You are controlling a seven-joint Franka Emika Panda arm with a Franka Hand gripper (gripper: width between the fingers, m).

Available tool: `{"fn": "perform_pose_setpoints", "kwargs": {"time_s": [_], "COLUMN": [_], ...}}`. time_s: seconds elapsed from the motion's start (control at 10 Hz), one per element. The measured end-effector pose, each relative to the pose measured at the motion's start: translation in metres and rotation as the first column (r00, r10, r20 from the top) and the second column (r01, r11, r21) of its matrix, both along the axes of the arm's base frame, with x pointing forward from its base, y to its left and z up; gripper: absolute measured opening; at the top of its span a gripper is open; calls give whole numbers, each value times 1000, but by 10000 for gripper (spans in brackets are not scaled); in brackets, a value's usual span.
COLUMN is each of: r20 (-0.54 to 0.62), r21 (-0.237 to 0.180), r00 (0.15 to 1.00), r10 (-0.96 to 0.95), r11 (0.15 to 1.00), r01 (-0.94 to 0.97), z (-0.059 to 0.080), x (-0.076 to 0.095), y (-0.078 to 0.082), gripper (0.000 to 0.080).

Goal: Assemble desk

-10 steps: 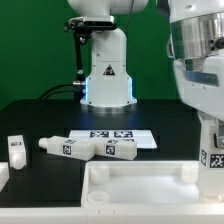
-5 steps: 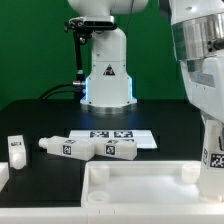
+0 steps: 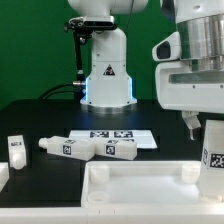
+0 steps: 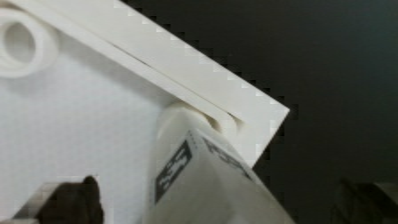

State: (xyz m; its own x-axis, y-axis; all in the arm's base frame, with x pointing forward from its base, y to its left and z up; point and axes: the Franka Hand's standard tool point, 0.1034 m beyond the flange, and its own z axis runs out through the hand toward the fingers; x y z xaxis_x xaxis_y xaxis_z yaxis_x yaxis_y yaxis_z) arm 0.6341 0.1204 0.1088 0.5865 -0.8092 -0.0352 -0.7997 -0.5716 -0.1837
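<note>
Gripper: gripper (image 4: 221,198) hanging just above the corner leg; jaws spread wide to either side of it; gripping nothing
Corner leg: corner leg (image 3: 213,155) upright at the tabletop's corner on the exterior view's right; foot at that corner in the wrist view; fully seated or not, impossible to tell
Tabletop: tabletop (image 3: 140,180) flat on the table at the near edge of the exterior view, rim upward; round hole (image 4: 18,45) open farther along the panel
Other legs: lying legs (image 3: 110,148) end to end just in front of the marker board (image 3: 120,134); third leg (image 3: 15,150) lying at the exterior view's left, well apart from the tabletop
Step in hand: most likely fixing the corner leg into its socket; three legs not yet fitted
Doing it well: straight down along the leg's axis; leg centred between the fingers before closing; grip clear of the rim; turning without tilt, so as not to cross the thread or drag the tabletop; flush seating checked before moving on
Writing: black-and-white square tags on every leg and on the marker board; small triangular sign on the robot base (image 3: 105,70); no word or brand legible
</note>
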Motion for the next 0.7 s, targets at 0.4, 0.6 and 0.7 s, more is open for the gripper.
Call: {"fn": "perform_pose_setpoints", "kwargs": {"time_s": [0.4, 0.6, 0.7], "r20": [28, 29, 29], "r21": [-149, -143, -141], "r00": [764, 788, 795], "r10": [645, 614, 606], "r11": [758, 783, 790], "r01": [-635, -605, -597], "z": [0, 0, 0], "x": [1, 1, 1], "y": [-6, -6, -7], "gripper": [649, 625, 456]}}
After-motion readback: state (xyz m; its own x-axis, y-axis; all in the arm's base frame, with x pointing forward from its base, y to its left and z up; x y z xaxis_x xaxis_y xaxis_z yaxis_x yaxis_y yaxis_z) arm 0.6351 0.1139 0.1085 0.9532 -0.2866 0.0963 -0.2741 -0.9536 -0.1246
